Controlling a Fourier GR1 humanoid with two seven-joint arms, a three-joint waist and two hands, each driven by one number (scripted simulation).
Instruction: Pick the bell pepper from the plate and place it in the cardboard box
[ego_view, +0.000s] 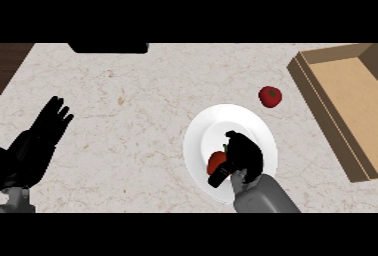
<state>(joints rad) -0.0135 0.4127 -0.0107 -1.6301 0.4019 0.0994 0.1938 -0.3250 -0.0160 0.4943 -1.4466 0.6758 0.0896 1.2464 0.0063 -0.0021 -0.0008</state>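
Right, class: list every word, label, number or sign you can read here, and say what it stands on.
None. The box, plate, pepper, tomato, counter and both hands carry no readable text.

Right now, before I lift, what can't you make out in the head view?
- Red bell pepper: mostly hidden under the right hand on the white round plate.
- Brown cardboard box: cut off by the right edge.
- Black object at the counter's far edge: cropped, unidentifiable.
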